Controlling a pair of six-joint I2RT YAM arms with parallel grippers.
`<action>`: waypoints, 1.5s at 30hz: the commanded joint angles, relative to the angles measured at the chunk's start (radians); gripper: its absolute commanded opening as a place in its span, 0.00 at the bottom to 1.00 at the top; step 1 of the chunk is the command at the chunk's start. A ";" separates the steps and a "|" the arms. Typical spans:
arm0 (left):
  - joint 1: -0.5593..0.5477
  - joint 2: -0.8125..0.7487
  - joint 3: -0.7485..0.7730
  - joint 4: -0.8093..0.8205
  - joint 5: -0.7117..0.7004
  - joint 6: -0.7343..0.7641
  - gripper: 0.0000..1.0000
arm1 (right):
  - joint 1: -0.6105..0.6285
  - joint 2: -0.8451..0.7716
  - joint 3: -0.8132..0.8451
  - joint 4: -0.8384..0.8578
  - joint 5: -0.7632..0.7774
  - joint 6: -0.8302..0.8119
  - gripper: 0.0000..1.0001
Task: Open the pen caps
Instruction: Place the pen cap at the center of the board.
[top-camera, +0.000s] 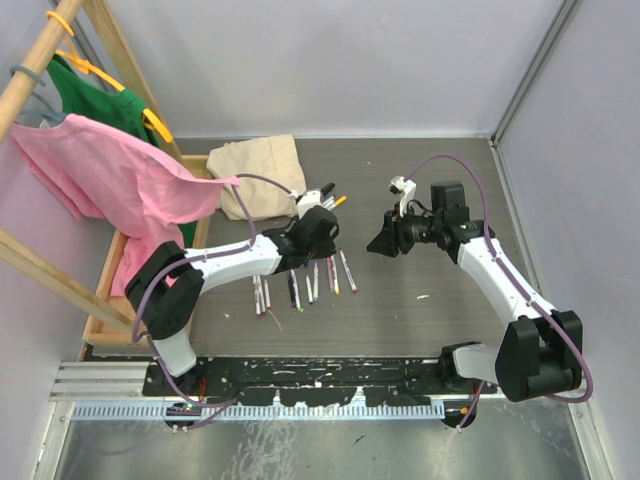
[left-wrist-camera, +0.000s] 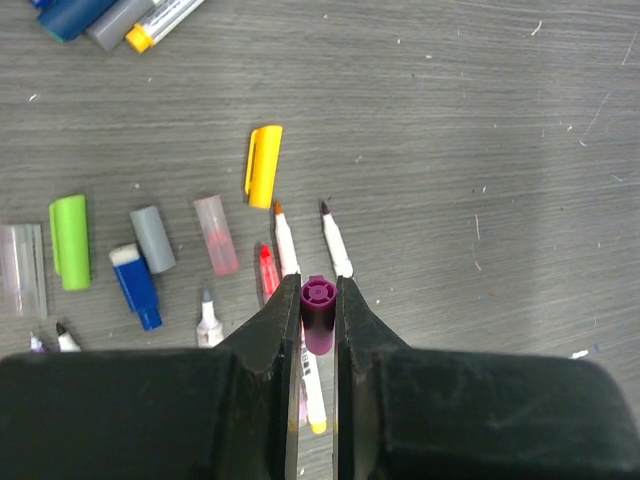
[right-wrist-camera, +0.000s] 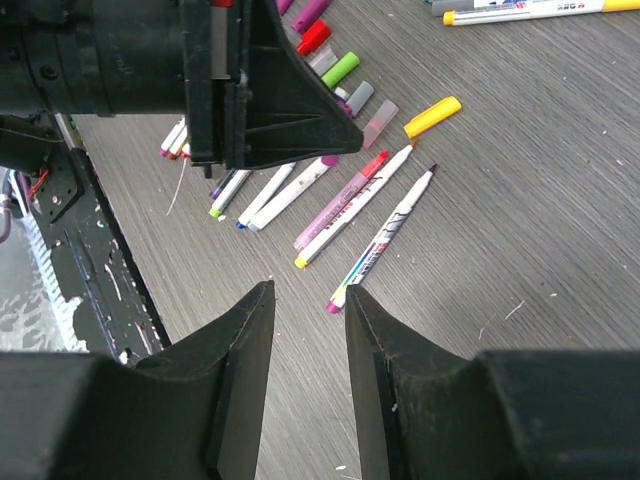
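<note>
My left gripper (left-wrist-camera: 318, 298) is shut on a purple pen cap (left-wrist-camera: 318, 318), held off the table above the row of thin white-barrelled pens (top-camera: 310, 280). Two uncapped pens (left-wrist-camera: 285, 240) lie just ahead of its fingertips. Loose pen caps lie to the left: yellow (left-wrist-camera: 264, 165), pale pink (left-wrist-camera: 217, 235), grey (left-wrist-camera: 153, 239), blue (left-wrist-camera: 134, 286) and green (left-wrist-camera: 69, 241). My right gripper (right-wrist-camera: 310, 300) is open and empty, hovering right of the pens (right-wrist-camera: 385, 235). In the top view it (top-camera: 382, 243) faces the left gripper (top-camera: 322, 228).
Thicker markers (left-wrist-camera: 110, 15) lie beyond the caps. A beige cloth (top-camera: 262, 175) lies at the back. A wooden rack (top-camera: 110, 300) with a pink shirt (top-camera: 120, 175) and a green shirt (top-camera: 95, 100) stands at the left.
</note>
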 joint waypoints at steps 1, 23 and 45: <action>-0.003 0.050 0.107 -0.062 -0.047 0.040 0.00 | -0.011 -0.028 0.042 0.012 -0.017 -0.010 0.40; 0.028 0.344 0.440 -0.173 -0.066 0.113 0.06 | -0.038 -0.056 0.027 0.036 -0.009 0.017 0.41; 0.051 0.410 0.494 -0.196 -0.023 0.123 0.30 | -0.044 -0.059 0.021 0.042 -0.017 0.021 0.42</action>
